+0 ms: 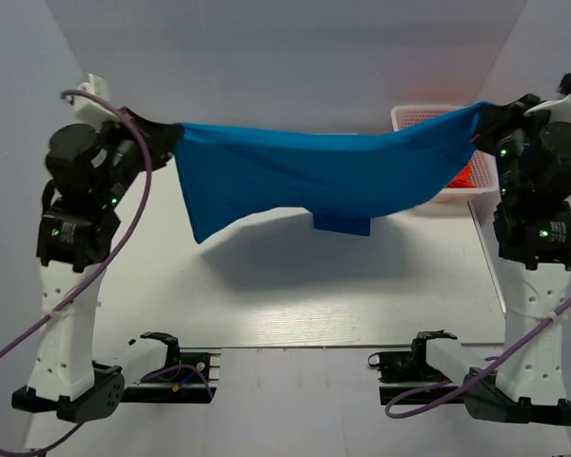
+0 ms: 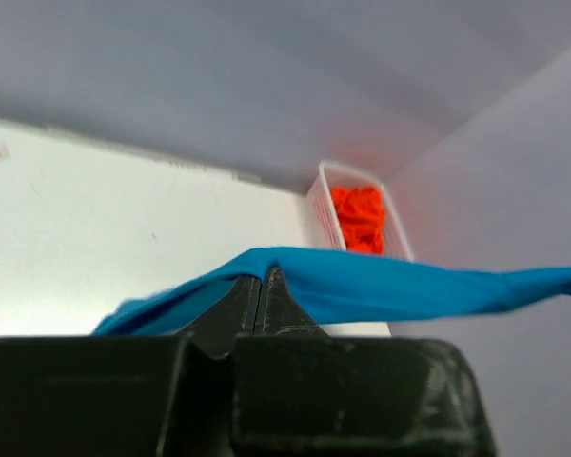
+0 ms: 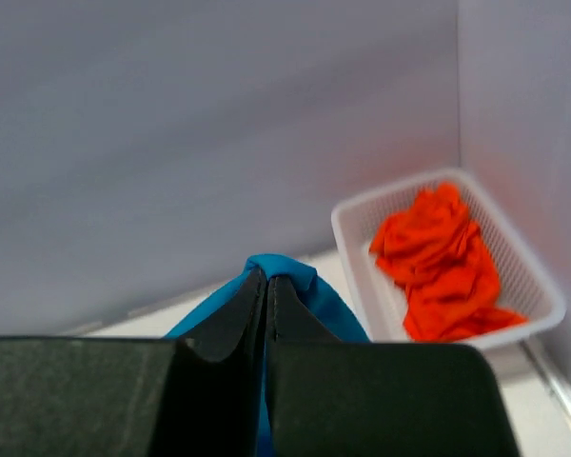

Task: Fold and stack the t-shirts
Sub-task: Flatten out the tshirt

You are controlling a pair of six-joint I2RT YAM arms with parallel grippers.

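Note:
A bright blue t-shirt hangs stretched in the air above the table, sagging in the middle. My left gripper is shut on its left end, and the fabric drapes over the closed fingertips of that gripper. At the far right my right gripper is shut on the shirt's other end, where blue cloth bunches over its closed tips. Crumpled orange-red t-shirts lie in the white mesh basket.
The white basket stands at the table's back right corner, partly behind the blue shirt and the right arm. Grey walls close in the back and both sides. The white table lies under the hanging shirt.

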